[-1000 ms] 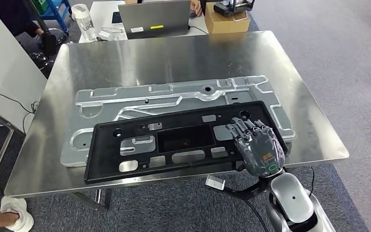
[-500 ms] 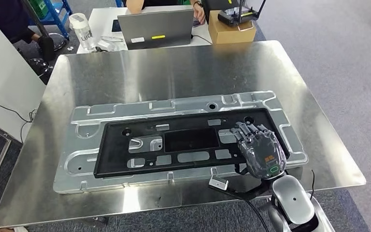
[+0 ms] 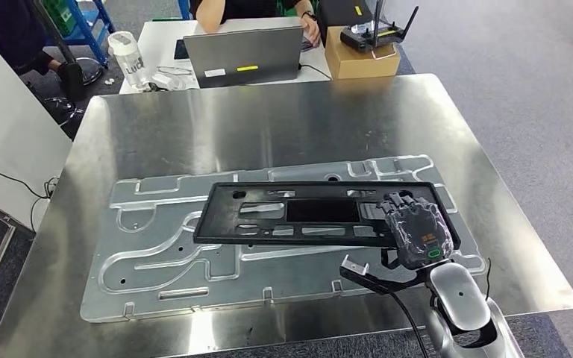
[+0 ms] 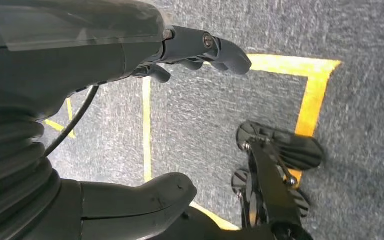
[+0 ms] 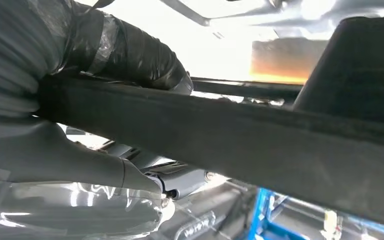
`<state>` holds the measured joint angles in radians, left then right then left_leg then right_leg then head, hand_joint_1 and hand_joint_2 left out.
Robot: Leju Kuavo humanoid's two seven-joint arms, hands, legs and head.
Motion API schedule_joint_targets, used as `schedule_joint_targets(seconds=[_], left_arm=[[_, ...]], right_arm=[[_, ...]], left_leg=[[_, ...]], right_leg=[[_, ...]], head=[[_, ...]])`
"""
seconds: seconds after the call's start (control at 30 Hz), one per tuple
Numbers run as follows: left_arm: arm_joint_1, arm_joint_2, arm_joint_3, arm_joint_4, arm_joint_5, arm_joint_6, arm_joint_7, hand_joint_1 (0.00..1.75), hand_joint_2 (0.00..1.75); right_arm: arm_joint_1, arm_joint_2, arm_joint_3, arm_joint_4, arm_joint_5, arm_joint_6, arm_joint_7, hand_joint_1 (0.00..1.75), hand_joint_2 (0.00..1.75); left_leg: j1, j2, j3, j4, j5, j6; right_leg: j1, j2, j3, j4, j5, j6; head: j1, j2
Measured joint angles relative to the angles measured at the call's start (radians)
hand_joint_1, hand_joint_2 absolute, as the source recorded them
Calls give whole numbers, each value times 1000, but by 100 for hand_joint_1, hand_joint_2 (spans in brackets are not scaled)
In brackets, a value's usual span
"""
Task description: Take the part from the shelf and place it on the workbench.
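Since a second ago, the camera has drawn closer to the bench (image 3: 194, 127), and the black part (image 3: 298, 214) now sits farther over it and tilted, above the silver plate (image 3: 164, 253). The right hand (image 3: 416, 230) grips the part's right end, fingers wrapped over its edge. The left hand (image 4: 130, 125) hangs over the floor, thumb and fingers apart, holding nothing. To finish well, lower the part level, then let go. The part is a flat, matte frame with cut-outs; the bench is brushed, reflective steel.
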<state>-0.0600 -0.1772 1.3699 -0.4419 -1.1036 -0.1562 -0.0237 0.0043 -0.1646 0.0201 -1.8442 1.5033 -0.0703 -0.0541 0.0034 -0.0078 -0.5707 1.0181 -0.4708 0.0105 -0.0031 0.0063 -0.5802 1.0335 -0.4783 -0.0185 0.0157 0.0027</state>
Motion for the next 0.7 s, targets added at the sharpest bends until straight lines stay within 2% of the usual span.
schedule_joint_targets(seconds=[0.07,0.2,0.33,0.37,0.5,0.7], left_arm=[[0,0,0,0,0,-1,-1,0,175],[-3,0,0,-2,0,-1,-3,0,175],[-3,0,0,-2,0,-4,-4,0,175],[-3,0,0,-2,1,-6,-5,0,175],[-4,0,0,-2,15,-10,-6,0,0],[-5,0,1,-2,19,-11,-4,0,0]], right_arm=[[-5,3,-21,22,-5,2,-5,175,175],[-14,7,-45,50,-7,2,-9,175,175],[-20,13,-56,67,-11,7,-11,0,0],[-21,16,-58,71,-13,10,-12,0,0],[-21,30,-62,90,-14,15,-21,0,0],[-21,47,-61,118,-15,16,-30,0,0]], left_leg=[[-1,-2,0,-2,2,-2],[-3,-3,1,-2,0,5],[-4,-3,0,-2,-1,8],[-4,-3,0,-1,-1,9],[-4,-2,1,-1,-1,10],[-3,-2,2,-2,-1,10]], right_leg=[[0,-1,2,-2,0,-5],[-2,-1,5,-9,2,-1],[-2,0,6,-13,3,7],[-2,0,6,-14,3,8],[-2,0,6,-14,4,15],[-2,-1,5,-12,3,16]], head=[[0,0],[0,0],[0,0],[0,0],[0,0],[0,0]])
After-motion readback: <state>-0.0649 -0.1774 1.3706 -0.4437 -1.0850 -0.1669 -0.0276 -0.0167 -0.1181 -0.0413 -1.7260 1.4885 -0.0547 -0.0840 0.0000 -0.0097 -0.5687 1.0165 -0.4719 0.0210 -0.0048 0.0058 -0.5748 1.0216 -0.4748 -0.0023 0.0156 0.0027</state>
